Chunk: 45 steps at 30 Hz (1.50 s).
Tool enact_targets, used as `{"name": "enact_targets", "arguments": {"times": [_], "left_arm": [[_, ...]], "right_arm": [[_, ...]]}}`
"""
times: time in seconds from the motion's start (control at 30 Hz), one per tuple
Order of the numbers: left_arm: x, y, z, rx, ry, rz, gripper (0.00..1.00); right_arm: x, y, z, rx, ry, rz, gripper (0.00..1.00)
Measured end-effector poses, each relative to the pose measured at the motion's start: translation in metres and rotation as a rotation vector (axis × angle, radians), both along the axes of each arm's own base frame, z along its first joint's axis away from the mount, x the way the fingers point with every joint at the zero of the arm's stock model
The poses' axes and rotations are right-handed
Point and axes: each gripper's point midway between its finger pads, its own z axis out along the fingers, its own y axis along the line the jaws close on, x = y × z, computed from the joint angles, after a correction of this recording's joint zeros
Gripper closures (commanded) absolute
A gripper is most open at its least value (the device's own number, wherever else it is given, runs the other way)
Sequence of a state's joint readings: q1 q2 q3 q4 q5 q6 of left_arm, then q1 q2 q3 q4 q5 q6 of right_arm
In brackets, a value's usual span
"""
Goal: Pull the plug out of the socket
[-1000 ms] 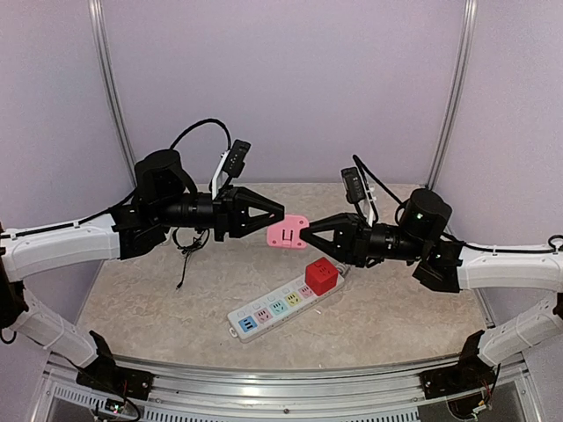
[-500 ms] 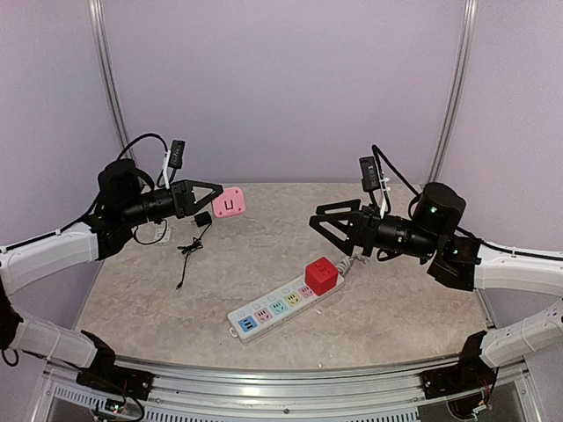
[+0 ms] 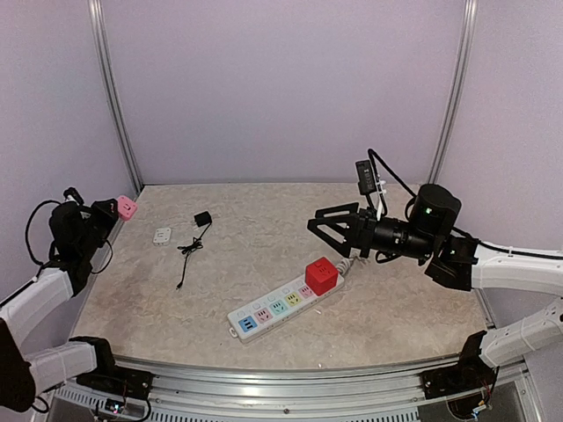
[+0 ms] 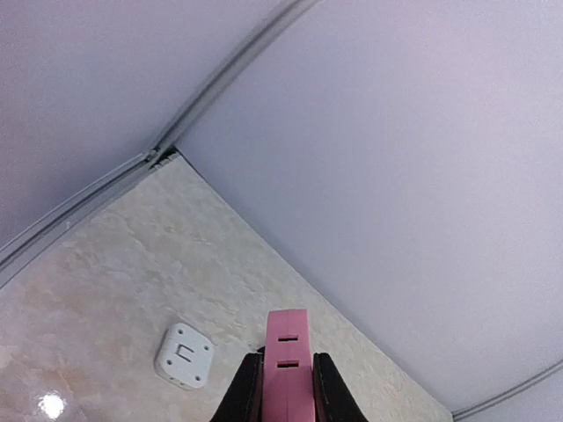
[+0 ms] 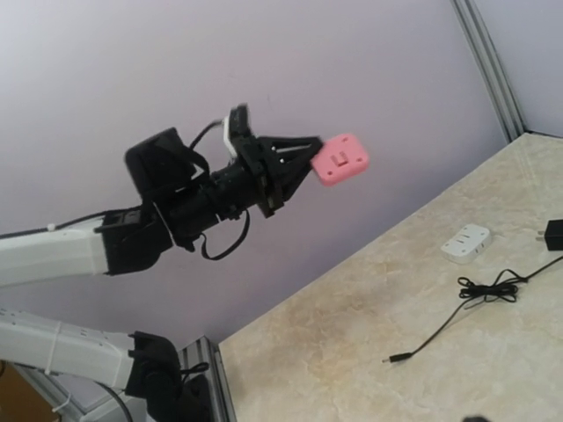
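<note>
The socket [image 3: 280, 307], a long white strip with pastel outlet faces, lies near the table's front. A red cube plug [image 3: 321, 275] sits in its right end. My left gripper [image 3: 116, 209] is shut on a flat pink plug [image 3: 127, 207], held in the air at the far left edge. In the left wrist view the pink plug [image 4: 288, 347] stands edge-on between both fingers [image 4: 246, 387]. The right wrist view shows the pink plug [image 5: 341, 159] from afar. My right gripper [image 3: 317, 225] hangs open and empty above the strip's right end, apart from the red cube plug.
A small white square piece [image 3: 162, 235] lies at the back left, the same white piece [image 4: 184, 354] below the left gripper. A black adapter [image 3: 202, 218] with a thin black cable [image 3: 186, 251] lies beside it. The strip's white cord [image 3: 345, 264] runs under the right gripper. Walls close three sides.
My right gripper has let go of the pink plug and opened. The left arm has swung from the table's middle to the far left with the plug in its grip.
</note>
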State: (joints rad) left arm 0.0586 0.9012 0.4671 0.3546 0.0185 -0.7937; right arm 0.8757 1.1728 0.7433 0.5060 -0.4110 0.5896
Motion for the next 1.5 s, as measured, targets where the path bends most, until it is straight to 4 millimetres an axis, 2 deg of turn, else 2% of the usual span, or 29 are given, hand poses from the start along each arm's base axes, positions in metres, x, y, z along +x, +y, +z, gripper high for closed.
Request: {"name": "enact_targets", "arguments": {"times": [0.1,0.13,0.2,0.27,0.37,0.73,0.87,1.1,1.33,1.5], "left_arm": [[-0.002,0.053,-0.030,-0.080,0.061,0.138,1.00],[-0.002,0.066,-0.045,-0.113,0.086,0.163,1.00],[-0.001,0.080,-0.071,-0.170,0.138,0.182,1.00],[0.004,0.086,-0.098,-0.226,0.195,0.179,1.00],[0.013,0.086,-0.122,-0.279,0.244,0.154,1.00],[0.064,0.086,-0.188,-0.406,0.350,0.070,1.00],[0.076,0.085,-0.202,-0.427,0.375,0.054,1.00],[0.097,0.080,-0.203,-0.425,0.370,0.033,0.95],[0.116,0.077,-0.203,-0.415,0.375,0.031,0.74],[0.116,0.072,-0.210,-0.410,0.411,0.035,0.59]], "right_arm": [[0.001,0.000,-0.001,0.000,0.002,-0.001,0.13],[0.000,0.000,-0.001,-0.001,0.003,-0.001,0.13],[0.000,0.000,-0.003,-0.004,0.006,0.002,0.13],[0.000,0.000,-0.003,-0.004,0.006,0.005,0.13],[-0.001,0.001,-0.003,0.000,0.006,0.015,0.13],[-0.001,0.001,-0.006,-0.004,0.008,0.024,0.13],[0.000,-0.001,-0.008,-0.007,0.010,0.022,0.13],[0.002,0.000,-0.012,-0.012,0.015,0.022,0.13],[0.005,-0.002,-0.012,-0.014,0.016,0.015,0.13],[0.006,-0.003,-0.013,-0.014,0.016,0.013,0.13]]}}
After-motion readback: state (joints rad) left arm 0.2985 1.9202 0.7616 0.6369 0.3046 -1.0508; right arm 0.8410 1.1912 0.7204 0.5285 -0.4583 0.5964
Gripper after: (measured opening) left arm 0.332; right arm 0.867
